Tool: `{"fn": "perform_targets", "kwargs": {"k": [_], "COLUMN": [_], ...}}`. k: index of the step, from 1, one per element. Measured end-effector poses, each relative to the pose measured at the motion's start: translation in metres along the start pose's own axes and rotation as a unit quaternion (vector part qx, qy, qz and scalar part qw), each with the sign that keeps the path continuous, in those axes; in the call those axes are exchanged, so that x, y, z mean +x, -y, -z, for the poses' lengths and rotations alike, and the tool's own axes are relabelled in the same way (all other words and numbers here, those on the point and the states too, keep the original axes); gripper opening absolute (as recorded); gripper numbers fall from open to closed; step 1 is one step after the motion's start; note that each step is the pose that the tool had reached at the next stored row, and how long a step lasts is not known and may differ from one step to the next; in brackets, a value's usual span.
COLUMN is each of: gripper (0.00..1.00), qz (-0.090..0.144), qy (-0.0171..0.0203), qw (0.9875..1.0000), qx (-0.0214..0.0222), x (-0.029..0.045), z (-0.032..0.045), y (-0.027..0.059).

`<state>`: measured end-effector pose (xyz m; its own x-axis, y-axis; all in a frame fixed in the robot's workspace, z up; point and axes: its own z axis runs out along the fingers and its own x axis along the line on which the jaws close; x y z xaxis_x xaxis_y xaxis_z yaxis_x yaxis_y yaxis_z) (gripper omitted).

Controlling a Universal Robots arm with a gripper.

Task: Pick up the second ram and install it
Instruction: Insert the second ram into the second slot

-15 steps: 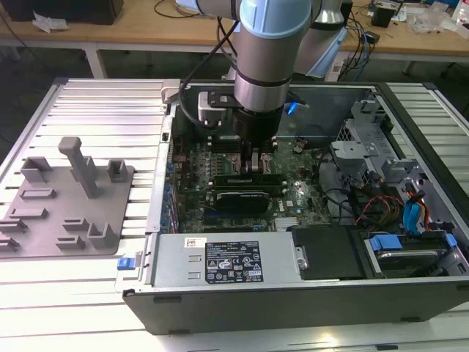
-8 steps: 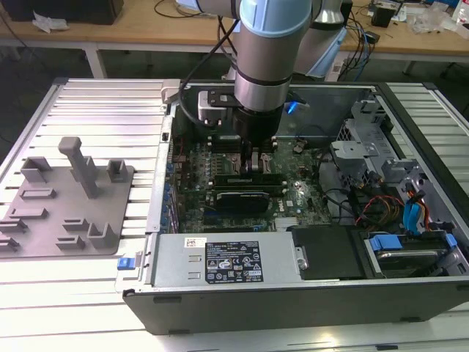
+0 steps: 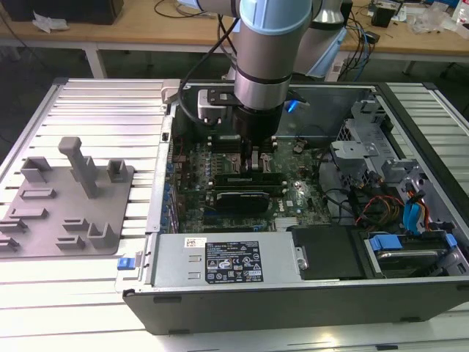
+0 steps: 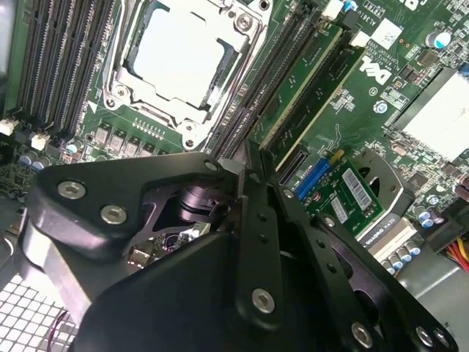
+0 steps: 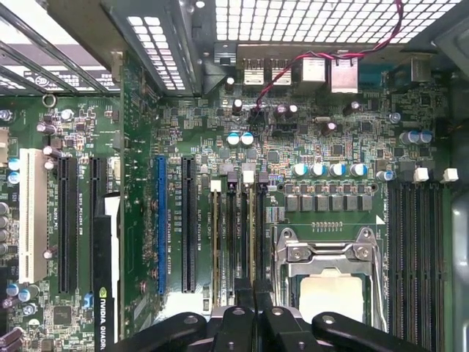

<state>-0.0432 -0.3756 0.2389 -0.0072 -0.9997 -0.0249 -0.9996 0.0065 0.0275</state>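
Observation:
The second ram (image 4: pixel 293 95) is a green strip standing on edge in a memory slot beside the CPU socket (image 4: pixel 176 59). In the first wrist view the second ram (image 5: pixel 250 235) shows as a thin edge running under my fingertips. My gripper (image 4: pixel 239 170) is down inside the case and shut on the strip's top edge; my fingers hide that part of it. In the exterior view my gripper (image 3: pixel 256 158) hangs over the motherboard's middle. Another green strip (image 4: pixel 333 70) sits in a slot just in front.
The open computer case (image 3: pixel 220 308) has its power supply (image 3: pixel 227 260) along the front and drive bays with cables (image 3: pixel 410 213) at the exterior view's right. A graphics card (image 3: pixel 238 199) lies in front of my gripper. A grey fixture tray (image 3: pixel 66 205) rests outside, at the exterior view's left.

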Motion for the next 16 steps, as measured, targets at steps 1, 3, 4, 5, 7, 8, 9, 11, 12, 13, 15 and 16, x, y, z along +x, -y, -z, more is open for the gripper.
{"fn": "perform_targets", "kwargs": {"k": [1,3,4,5,7,8,9,11,12,13,15,16], "gripper": [0.09,0.09,0.09,0.09,0.09,0.09,0.09,0.09,0.09,0.09,0.09,0.09], "qz": [-0.001,-0.001,-0.002,-0.003,-0.003,-0.003,-0.003,-0.003,-0.003,-0.003,-0.004,-0.004], "qy": [0.0000,0.0003,0.0002,0.0001,0.0002,0.0005,0.0007,0.0009,0.0012,0.0018,0.0020,0.0020], "qw": [1.0000,1.0000,1.0000,1.0000,1.0000,1.0000,1.0000,1.0000,1.0000,1.0000,1.0000,1.0000], "qx": [0.0000,0.0002,0.0001,0.0001,0.0001,0.0001,0.0002,0.0001,0.0001,0.0001,0.0002,0.0001], "x": [0.0000,-0.0001,0.0000,0.0000,0.0000,0.0000,0.0000,0.0000,0.0001,0.0000,0.0001,0.0002], "z": [-0.0002,-0.0008,-0.0013,-0.0013,-0.0019,-0.0022,-0.0029,-0.0037,-0.0044,-0.0045,-0.0064,-0.0072], "y": [0.0000,0.0000,0.0001,0.0001,0.0001,0.0000,0.0000,-0.0002,-0.0004,-0.0005,-0.0009,-0.0012]}}
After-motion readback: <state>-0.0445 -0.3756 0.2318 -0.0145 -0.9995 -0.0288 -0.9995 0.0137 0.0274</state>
